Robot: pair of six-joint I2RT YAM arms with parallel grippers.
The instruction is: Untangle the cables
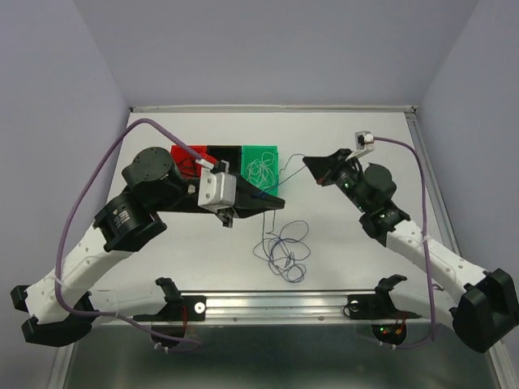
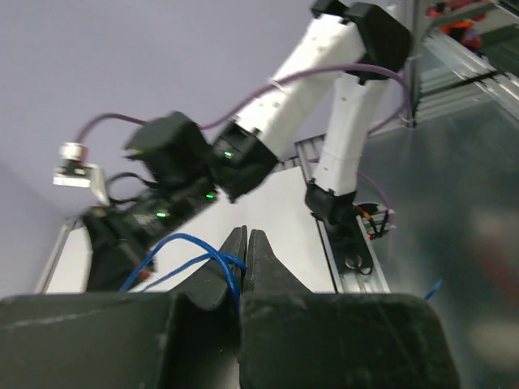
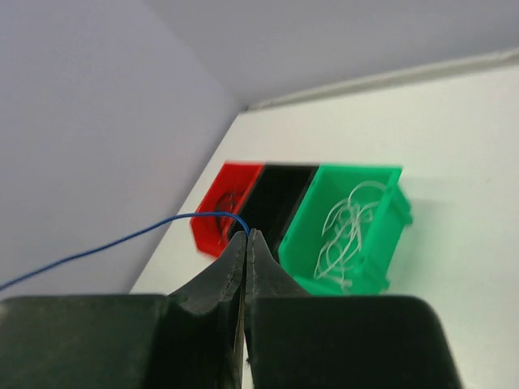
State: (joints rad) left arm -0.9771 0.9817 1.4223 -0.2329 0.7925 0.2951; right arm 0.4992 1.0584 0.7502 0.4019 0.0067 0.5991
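A thin dark blue cable (image 1: 280,177) runs taut through the air between my two grippers. My left gripper (image 1: 280,203) is shut on the blue cable (image 2: 212,258), which loops over its left finger in the left wrist view. At the right end my right gripper (image 1: 306,160) is shut on the same blue cable (image 3: 122,239), pinched at its fingertips (image 3: 237,243). A loose tangle of dark cables (image 1: 284,250) lies on the table below the left gripper. White cables (image 3: 345,227) lie in the green bin (image 1: 261,151).
Three bins stand in a row at the back left: red bin (image 1: 182,152), black bin (image 1: 231,151) and the green one. My left arm reaches across in front of them. A metal rail (image 1: 276,302) runs along the near table edge.
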